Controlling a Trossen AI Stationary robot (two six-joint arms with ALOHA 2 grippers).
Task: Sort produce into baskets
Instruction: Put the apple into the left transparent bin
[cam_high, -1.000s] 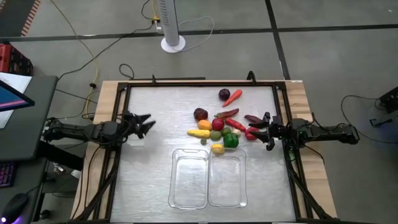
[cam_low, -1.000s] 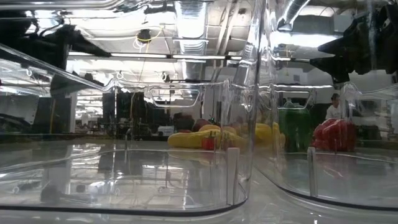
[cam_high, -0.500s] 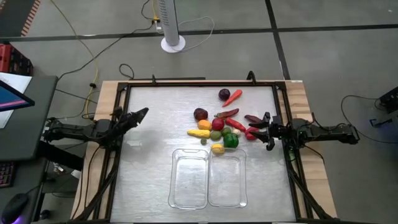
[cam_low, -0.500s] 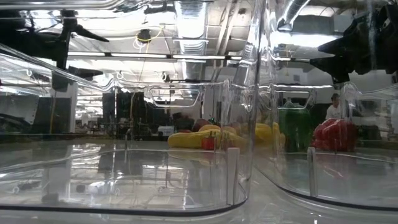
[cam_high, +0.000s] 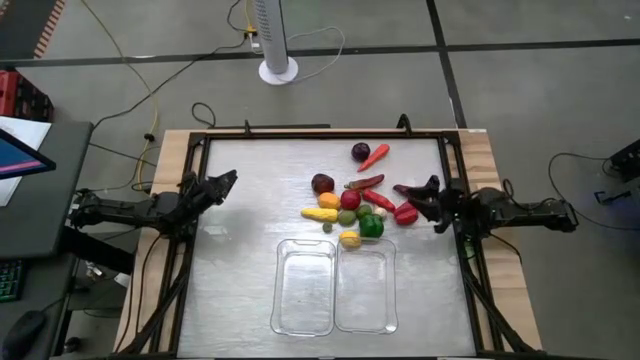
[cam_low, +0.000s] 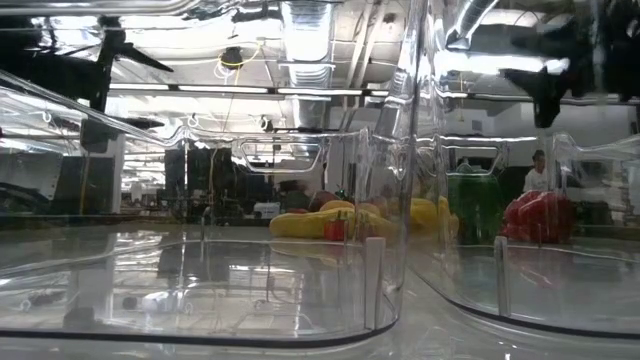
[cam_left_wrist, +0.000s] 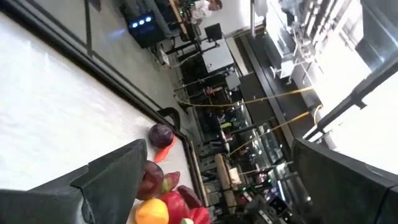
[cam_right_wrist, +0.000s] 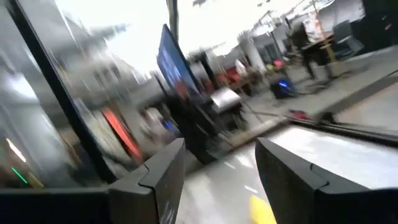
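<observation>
- The produce (cam_high: 350, 200) lies in a heap on the table (cam_high: 250, 260), between the two claws and much nearer the right one.
- The two baskets (cam_high: 335, 286) sit side by side, touching the heap.
- The right claw (cam_high: 418, 196) is partly spread, holds nothing, and is high above the table.
- The left claw (cam_high: 222, 183) is spread wide, holds nothing, and is well apart from the heap.

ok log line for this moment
left gripper: open, table's left side | right gripper: empty, high above the table | baskets: both empty
</observation>
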